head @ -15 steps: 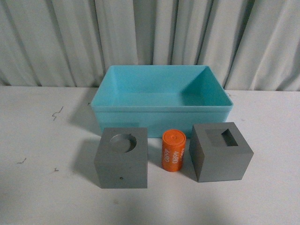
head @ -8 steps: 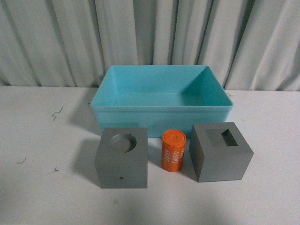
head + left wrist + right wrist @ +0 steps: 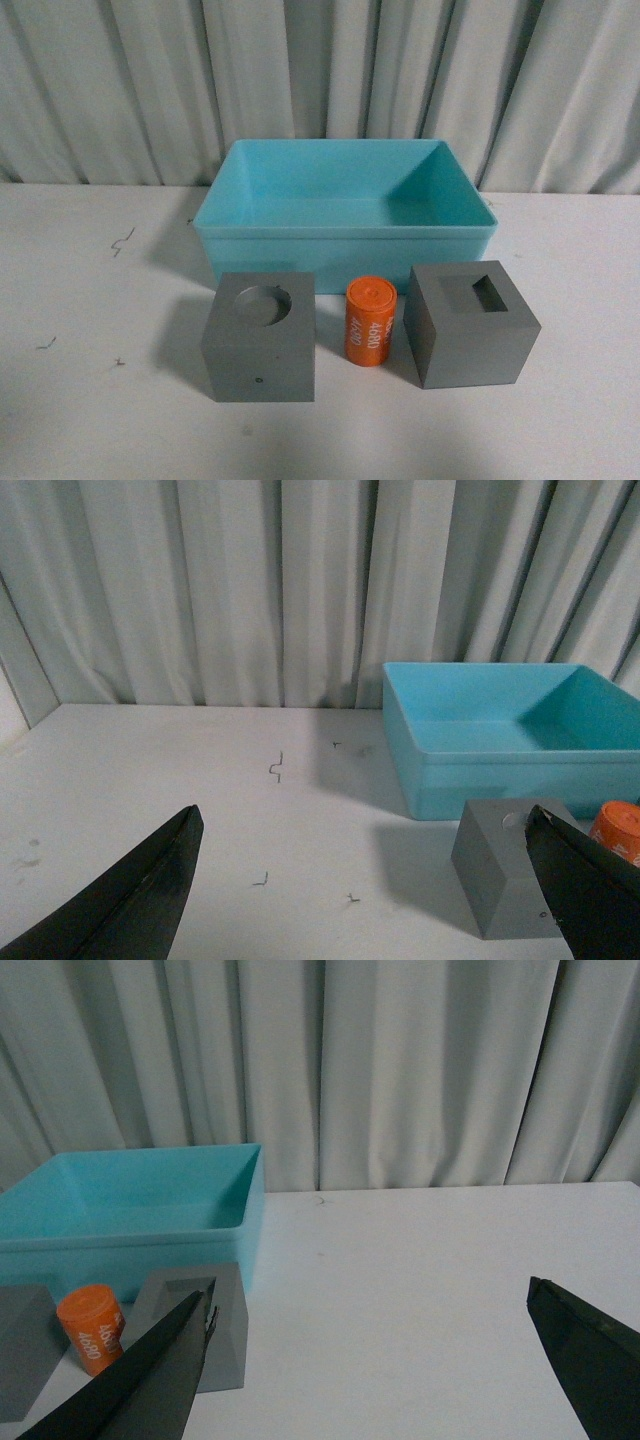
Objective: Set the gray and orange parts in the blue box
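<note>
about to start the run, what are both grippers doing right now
Left gripper: open, holding nothing.
Right gripper: open, holding nothing.

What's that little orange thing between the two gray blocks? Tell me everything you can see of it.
The orange cylinder is a small matte drum, seemingly plastic, with white digits printed sideways along its side. It stands upright on the white table, between the round-recess gray cube and the square-recess gray cube, in front of the blue box. Nothing holds it; contact with the square-recess cube is unclear.
</note>
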